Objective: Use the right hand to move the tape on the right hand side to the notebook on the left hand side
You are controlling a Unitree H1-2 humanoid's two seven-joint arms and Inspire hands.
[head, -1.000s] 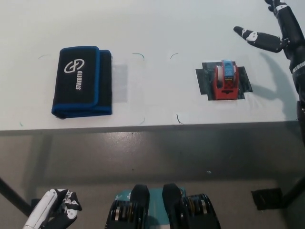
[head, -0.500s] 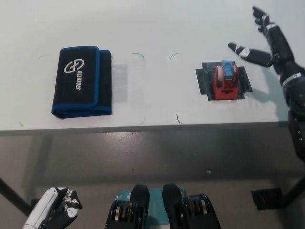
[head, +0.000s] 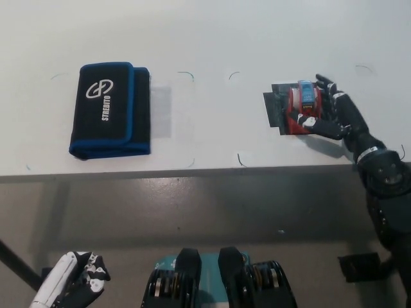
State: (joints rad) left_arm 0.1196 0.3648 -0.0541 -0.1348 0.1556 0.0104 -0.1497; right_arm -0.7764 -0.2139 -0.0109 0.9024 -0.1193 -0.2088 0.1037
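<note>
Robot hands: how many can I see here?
2. The black right hand is on the table, against the red tape dispenser. The white left hand rests at the picture's lower left, below the table's edge.

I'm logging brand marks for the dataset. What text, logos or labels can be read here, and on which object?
"STREDITO", white letters running sideways beside a round white logo, on the black and blue notebook.
The red tape dispenser, with the right hand at it, carries a blue label on top: too small and blurred to read.
Nothing readable on the resting left hand, low at the picture's left.
</note>
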